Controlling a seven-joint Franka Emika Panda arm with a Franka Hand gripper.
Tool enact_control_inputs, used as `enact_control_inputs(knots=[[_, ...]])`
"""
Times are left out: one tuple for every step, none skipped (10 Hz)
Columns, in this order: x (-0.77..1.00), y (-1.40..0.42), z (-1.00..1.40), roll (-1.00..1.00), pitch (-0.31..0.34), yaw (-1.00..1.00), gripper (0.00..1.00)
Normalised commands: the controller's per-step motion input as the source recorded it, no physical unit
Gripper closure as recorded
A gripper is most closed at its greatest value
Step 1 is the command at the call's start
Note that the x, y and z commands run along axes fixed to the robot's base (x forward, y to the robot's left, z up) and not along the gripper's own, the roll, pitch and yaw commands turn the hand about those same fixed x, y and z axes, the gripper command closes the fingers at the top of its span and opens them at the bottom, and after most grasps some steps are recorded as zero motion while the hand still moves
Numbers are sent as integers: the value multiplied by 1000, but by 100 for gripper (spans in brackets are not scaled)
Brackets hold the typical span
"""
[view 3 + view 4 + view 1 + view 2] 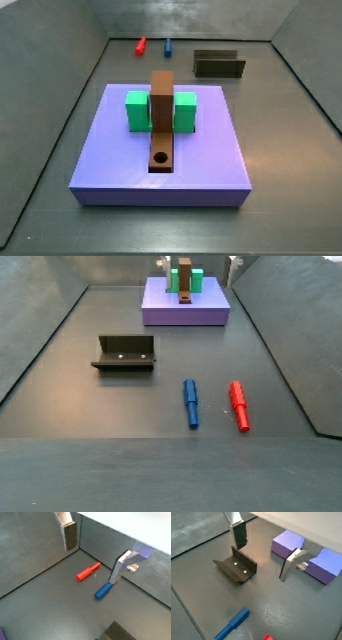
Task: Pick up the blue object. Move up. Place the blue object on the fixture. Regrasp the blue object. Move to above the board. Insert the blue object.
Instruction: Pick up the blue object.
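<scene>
With the claw [93,554] spread empty above the floor, the blue object [191,402] lay just beside the red peg [239,405], so a careless descent risked gripping or nudging the wrong one

My count: two pegs lie on the floor, one blue object [191,402] and one red peg [239,405]. One fixture [126,353]. One board [160,160], carrying two green blocks [138,111] and one brown bar [162,120] with one round hole [162,158]. One gripper [93,549], mine, above the floor, with two fingers [69,534], empty.
</scene>
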Motion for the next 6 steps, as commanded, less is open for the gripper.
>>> enact_control_inputs(knots=[[-11,0,0,-100,-36,0,0],[257,423,-411,-93,0,0,0],[620,749,-497,-37,91,-83,0],[406,657,-794,54,0,-117,0],[351,523,-806,73,0,-120,0],[257,397,-1000,37,0,-66,0]])
